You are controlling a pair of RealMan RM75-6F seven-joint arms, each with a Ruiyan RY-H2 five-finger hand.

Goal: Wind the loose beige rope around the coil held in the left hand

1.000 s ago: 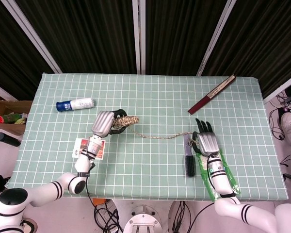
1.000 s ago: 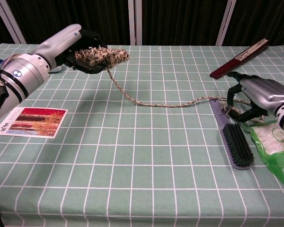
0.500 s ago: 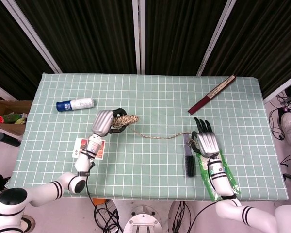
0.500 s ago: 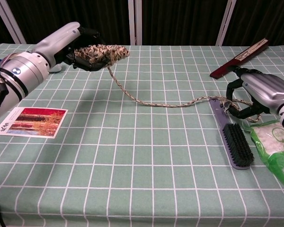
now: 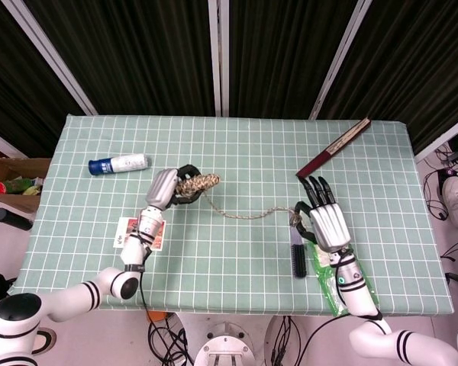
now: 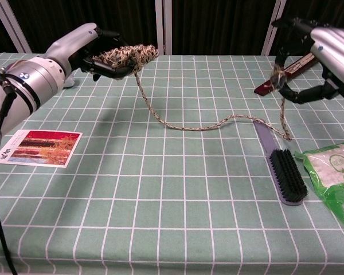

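Note:
My left hand [image 5: 164, 191] [image 6: 89, 52] grips a wound beige coil [image 5: 198, 184] [image 6: 128, 55] above the left half of the table, the coil pointing right. The loose beige rope [image 5: 248, 216] [image 6: 200, 127] drops from the coil, lies in a shallow curve across the checked cloth and rises at its right end. My right hand [image 5: 326, 222] [image 6: 323, 55] is raised over the right side and pinches that rope end [image 6: 278, 74], other fingers spread. A short stretch hangs from the pinch to the table by the brush.
A dark brush [image 5: 296, 252] [image 6: 285, 169] and a green packet [image 5: 337, 284] [image 6: 332, 173] lie under the right hand. A red folded fan [image 5: 333, 148] [image 6: 289, 72] lies behind it. A picture card [image 5: 137, 233] [image 6: 38, 147] and a bottle [image 5: 118, 163] sit at the left.
The right hand has risen off the table, lifting the rope end beside the brush. The left hand has edged up and the coil with it.

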